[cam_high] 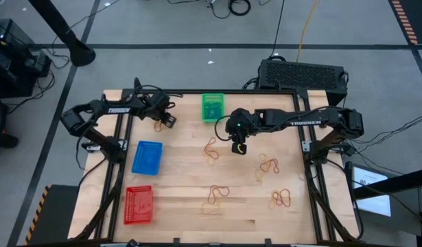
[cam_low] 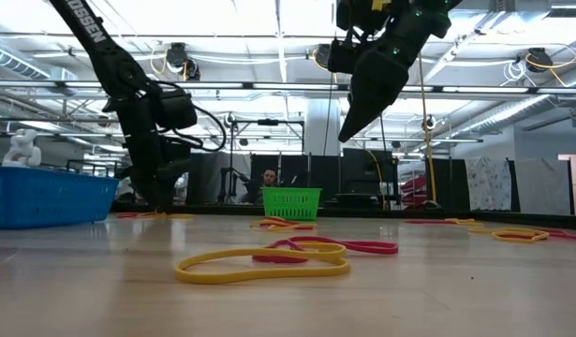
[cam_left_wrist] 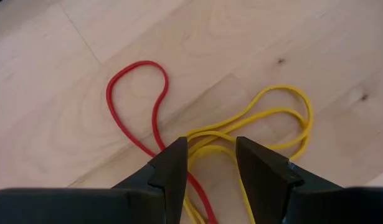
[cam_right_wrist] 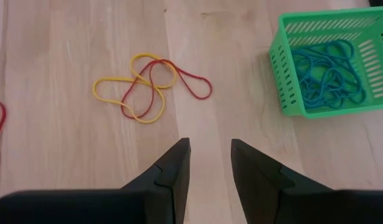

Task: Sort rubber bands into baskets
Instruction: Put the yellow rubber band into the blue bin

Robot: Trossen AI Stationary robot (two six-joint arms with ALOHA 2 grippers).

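You are losing the near ends of the red band (cam_left_wrist: 134,106) and the yellow bands (cam_left_wrist: 275,121) behind the left gripper's (cam_left_wrist: 211,163) fingers in the left wrist view; the green basket (cam_right_wrist: 328,65) is running off the right wrist picture's edge, so its far corner is not showing; in the high view, the contents of the blue basket (cam_high: 147,157) and red basket (cam_high: 138,204) are too small to tell; the person (cam_low: 269,178) in the low view is blurring into the background.
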